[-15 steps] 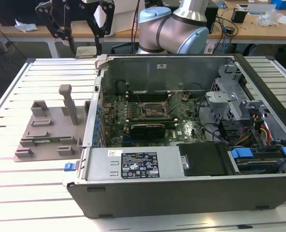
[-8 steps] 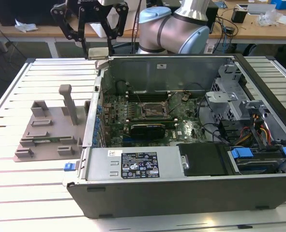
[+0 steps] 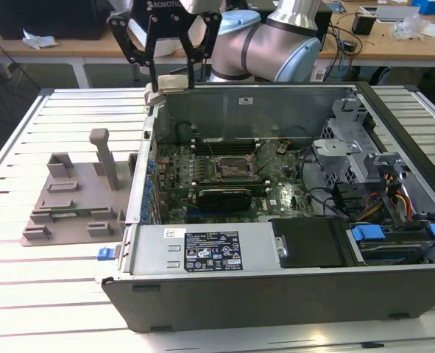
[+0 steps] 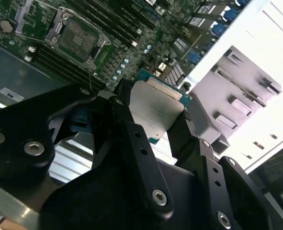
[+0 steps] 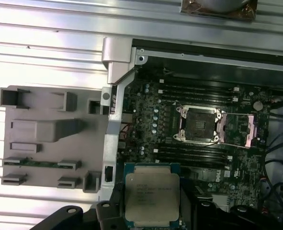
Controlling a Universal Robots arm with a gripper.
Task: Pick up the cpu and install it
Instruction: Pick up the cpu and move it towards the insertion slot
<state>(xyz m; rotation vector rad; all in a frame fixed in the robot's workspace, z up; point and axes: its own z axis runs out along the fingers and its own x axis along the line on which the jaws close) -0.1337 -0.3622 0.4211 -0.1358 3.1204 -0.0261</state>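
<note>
Tool [image 3: 171, 87] clamped on the cpu [image 3: 174, 81] above the open computer case [image 3: 276, 290].
In the exterior view the cpu hangs over the case's far corner on the exterior view's left, well apart from the motherboard socket [image 3: 228, 168] below; a grey fixture tray [image 3: 70, 202] lies beside the case on the surface [image 3: 26, 294].

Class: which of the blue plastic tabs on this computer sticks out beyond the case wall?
The blue tab at the case corner on the exterior view's left; the other blue tabs sit inside.
</note>
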